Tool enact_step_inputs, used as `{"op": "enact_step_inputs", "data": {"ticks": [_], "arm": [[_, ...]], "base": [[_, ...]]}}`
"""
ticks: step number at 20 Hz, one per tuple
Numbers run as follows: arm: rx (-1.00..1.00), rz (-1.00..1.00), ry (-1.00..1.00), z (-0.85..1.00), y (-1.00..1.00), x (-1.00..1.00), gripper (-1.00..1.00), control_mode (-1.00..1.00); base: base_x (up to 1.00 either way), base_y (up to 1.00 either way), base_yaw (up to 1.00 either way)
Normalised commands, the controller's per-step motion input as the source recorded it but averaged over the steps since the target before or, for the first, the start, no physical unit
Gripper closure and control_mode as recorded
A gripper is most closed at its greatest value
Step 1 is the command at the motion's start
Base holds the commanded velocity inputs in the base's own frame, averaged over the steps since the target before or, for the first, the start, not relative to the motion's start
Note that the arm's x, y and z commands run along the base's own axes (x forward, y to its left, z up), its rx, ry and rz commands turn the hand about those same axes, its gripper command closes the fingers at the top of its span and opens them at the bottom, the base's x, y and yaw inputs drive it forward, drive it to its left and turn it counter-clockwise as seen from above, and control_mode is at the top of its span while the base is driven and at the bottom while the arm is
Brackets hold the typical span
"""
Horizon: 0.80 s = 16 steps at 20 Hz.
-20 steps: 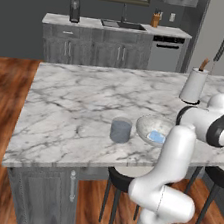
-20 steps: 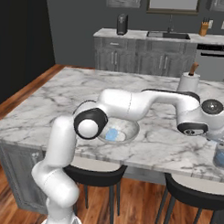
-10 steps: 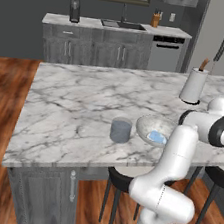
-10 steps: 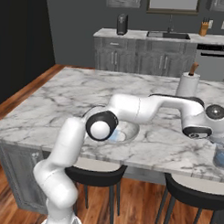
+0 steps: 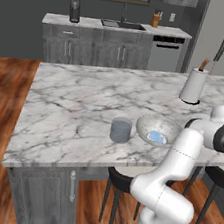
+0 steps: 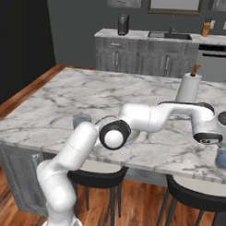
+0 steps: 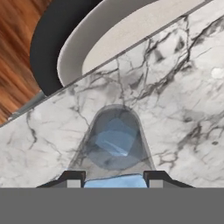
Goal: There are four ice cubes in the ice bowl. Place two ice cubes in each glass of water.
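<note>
In the hand view my gripper [image 7: 114,179] is shut on a light blue ice cube [image 7: 109,182] held between the two fingertips. Just beyond it a glass of water [image 7: 97,131] stands on the marble with another ice cube [image 7: 114,140] inside. The right base view has this glass [image 6: 222,156] near the counter's right front edge, with the hand just above and left of it. A second glass [image 5: 120,130] stands beside the ice bowl [image 5: 152,124], which holds light blue ice cubes [image 5: 156,137].
A tall white cylinder with a brown tip [image 5: 193,85] stands at the back right of the marble island [image 5: 75,104]. Dark round stools [image 7: 46,52] stand below the counter's front edge, close to the right glass. My own arm spans the front of the counter.
The arm has stretched further right. The hand has moved a little right and down, closer to the right glass, with the cube still held.
</note>
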Motion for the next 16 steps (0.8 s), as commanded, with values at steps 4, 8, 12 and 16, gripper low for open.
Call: {"op": "enact_step_inputs", "data": {"ticks": [4, 8, 12, 16], "arm": [[0.03, -0.07, 0.0, -0.01, 0.0, 0.38, 1.0, -1.0], [0.01, -0.09, 0.0, 0.0, 0.0, 0.25, 1.0, -1.0], [0.0, -0.1, 0.0, -0.03, 0.04, 0.07, 1.0, -1.0], [0.0, -0.11, 0.0, -0.06, 0.12, 0.33, 1.0, -1.0]], "base": [[0.0, 0.0, 0.0], [0.0, 0.0, 0.0], [0.0, 0.0, 0.0], [0.0, 0.0, 0.0]]}}
